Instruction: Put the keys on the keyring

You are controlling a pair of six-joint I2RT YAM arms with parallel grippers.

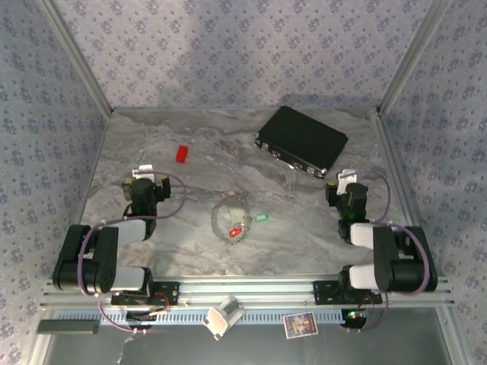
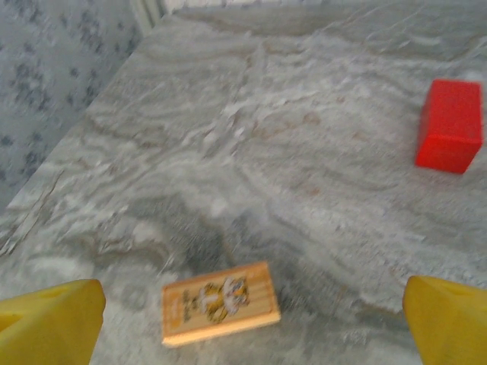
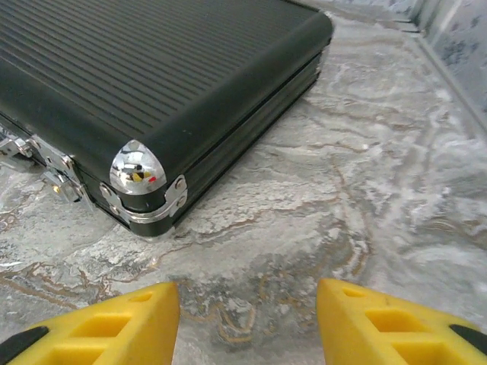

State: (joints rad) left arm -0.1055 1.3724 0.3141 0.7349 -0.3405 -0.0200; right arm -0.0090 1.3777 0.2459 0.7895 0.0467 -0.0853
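top view: the keyring [image 1: 229, 218] is a thin silver bead chain. it lies in a floppy loop on the gray marble table [image 1: 304, 228], about in the middle, between the two arms. the red key [image 1: 235, 231] is at the near right part of the loop, right at the chain. it is too small to tell if it is strung on the chain. the green key [image 1: 262, 217] lies flat just beside the loop on its right side, apart from the chain. a red block [image 1: 182, 153] sits farther back on the left. a flat black case [image 1: 302, 140] lies at the back right. the left gripper [image 1: 142, 174] and the right gripper [image 1: 346, 179] are each well apart from the keys, one at each side.

left wrist view: the two yellow fingers [image 2: 49, 323] stand wide apart and hold nothing. a tan block [image 2: 219, 303] with a small tiger picture lies flat on the table between them. the red block is far off at the upper right. this view is a bit blurry.

right wrist view: the yellow fingers [image 3: 114, 327] are spread apart with bare table between them. they hold nothing. the black case lies just ahead, its shiny metal corner [image 3: 137, 167] pointing at the fingers.
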